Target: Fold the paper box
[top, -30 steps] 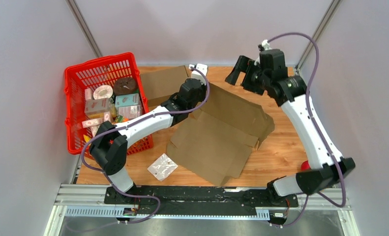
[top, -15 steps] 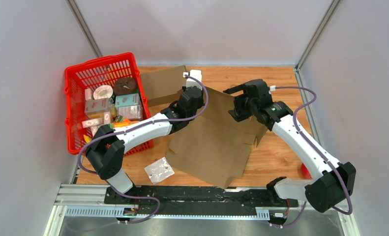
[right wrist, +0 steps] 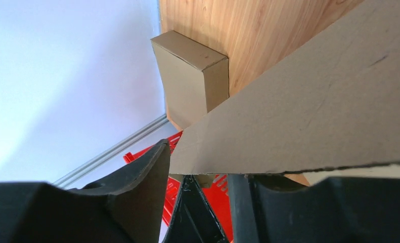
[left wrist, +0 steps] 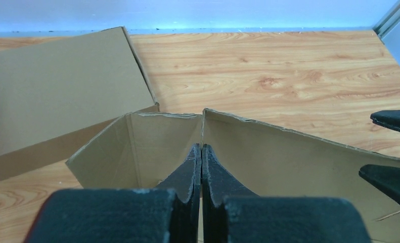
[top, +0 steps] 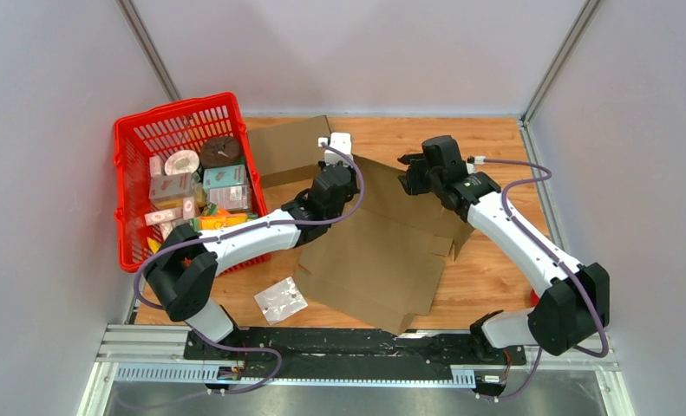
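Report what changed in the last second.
The right hand swung down from high at the far right and now straddles the far edge of the brown cardboard box blank, its jaws narrowing but not yet closed. The left hand stayed shut on the cardboard, drifting slightly. The red plastic basket did not move, but the clear plastic packet slid slightly toward the front left.

The flat brown paper box [top: 382, 251] is matt corrugated cardboard with dull faces and rough, fibrous cut edges. The light wooden table [top: 495, 269] is smooth and grained, with a slight sheen. The red lattice basket [top: 140, 173] is glossy plastic. The black fingers [left wrist: 185, 179] of the left end effector [left wrist: 202, 152] look matt and grainy. The closed brown cardboard box [left wrist: 51, 86] is equally matt.
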`<state>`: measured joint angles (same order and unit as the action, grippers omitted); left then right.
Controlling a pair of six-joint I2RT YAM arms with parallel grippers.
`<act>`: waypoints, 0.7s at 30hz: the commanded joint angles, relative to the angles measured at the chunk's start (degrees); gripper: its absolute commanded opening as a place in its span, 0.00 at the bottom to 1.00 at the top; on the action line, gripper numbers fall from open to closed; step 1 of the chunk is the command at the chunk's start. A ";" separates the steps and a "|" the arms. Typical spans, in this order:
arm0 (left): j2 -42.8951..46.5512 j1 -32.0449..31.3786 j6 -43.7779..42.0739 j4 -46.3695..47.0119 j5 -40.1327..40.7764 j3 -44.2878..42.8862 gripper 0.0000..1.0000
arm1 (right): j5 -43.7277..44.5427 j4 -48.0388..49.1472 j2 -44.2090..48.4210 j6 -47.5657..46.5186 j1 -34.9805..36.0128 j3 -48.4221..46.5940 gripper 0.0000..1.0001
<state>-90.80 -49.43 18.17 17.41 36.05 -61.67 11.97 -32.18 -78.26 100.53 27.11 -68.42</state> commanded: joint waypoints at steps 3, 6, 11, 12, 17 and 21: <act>3.35 -0.41 0.20 7.37 -1.60 2.96 0.00 | 3.59 5.28 -0.58 2.92 -0.22 1.88 0.40; 4.05 -0.49 -0.24 8.78 -2.48 4.27 0.00 | 3.07 6.25 -1.02 3.00 -0.22 2.24 0.37; 5.02 -0.49 -0.95 7.65 -4.93 5.07 0.02 | 2.36 9.15 -0.40 1.43 -0.31 4.61 0.09; 5.81 -0.41 -0.95 5.99 -5.55 4.81 0.15 | 2.19 10.98 -0.23 0.47 -0.48 5.14 0.05; 10.11 0.03 0.81 -3.61 -8.28 5.32 0.52 | 0.17 19.50 2.32 -5.51 -1.97 11.63 0.00; 18.09 2.40 0.20 -5.72 -10.12 9.28 0.50 | -2.82 23.48 3.11 -7.10 -3.91 15.42 0.00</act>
<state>-81.03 -48.93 18.13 14.57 28.73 -54.96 10.68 -14.76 -77.12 98.21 24.80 -56.18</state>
